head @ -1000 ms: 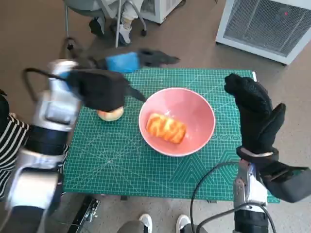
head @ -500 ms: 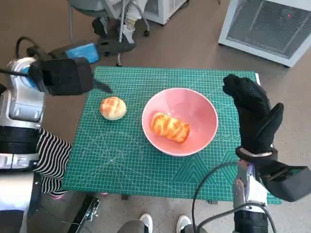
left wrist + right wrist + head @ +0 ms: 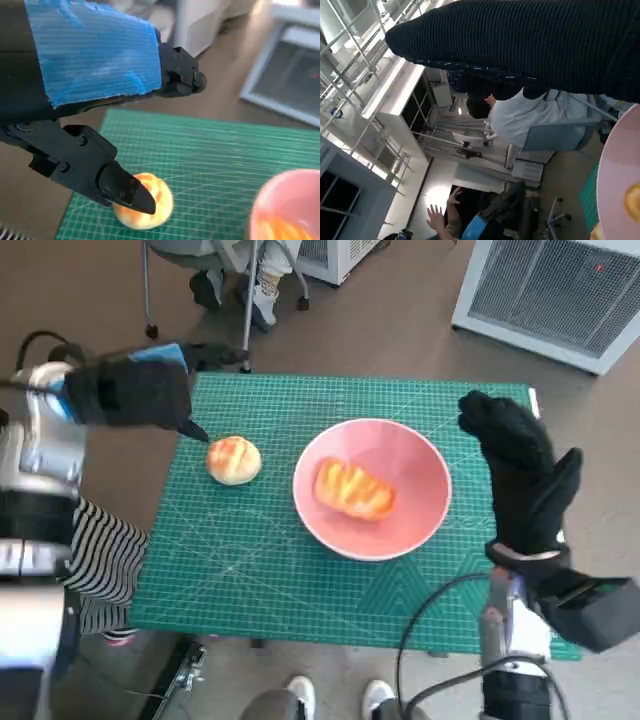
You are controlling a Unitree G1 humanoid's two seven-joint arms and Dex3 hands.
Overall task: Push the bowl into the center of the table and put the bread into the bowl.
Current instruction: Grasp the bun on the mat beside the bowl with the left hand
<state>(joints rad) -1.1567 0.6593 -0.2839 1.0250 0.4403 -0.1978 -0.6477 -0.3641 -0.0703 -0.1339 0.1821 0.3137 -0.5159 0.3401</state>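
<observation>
A pink bowl (image 3: pixel 410 455) sits near the middle of the green mat (image 3: pixel 260 560) with an orange glazed bread (image 3: pixel 353 489) inside it. A round pale bun (image 3: pixel 233 459) lies on the mat left of the bowl; it also shows in the left wrist view as the bun (image 3: pixel 160 197), with the bowl's rim (image 3: pixel 280 197) beside it. My left hand (image 3: pixel 135 390) hovers above the mat's far left corner, fingers apart, holding nothing. My right hand (image 3: pixel 520 475) stands upright just right of the bowl, fingers spread, empty. The right wrist view shows the bowl's edge (image 3: pixel 620 170).
A white grilled unit (image 3: pixel 560 290) stands on the floor beyond the far right corner. Chair legs and a person's feet (image 3: pixel 255 290) are behind the table. A striped sleeve (image 3: pixel 100 560) is at the left edge. Shoes (image 3: pixel 300 695) show at the near edge. A person (image 3: pixel 520 112) appears in the right wrist view.
My left hand has moved off the bun area and drawn back to the left, past the mat's corner. The bun now lies uncovered. Bowl, bread and right hand have hardly moved.
</observation>
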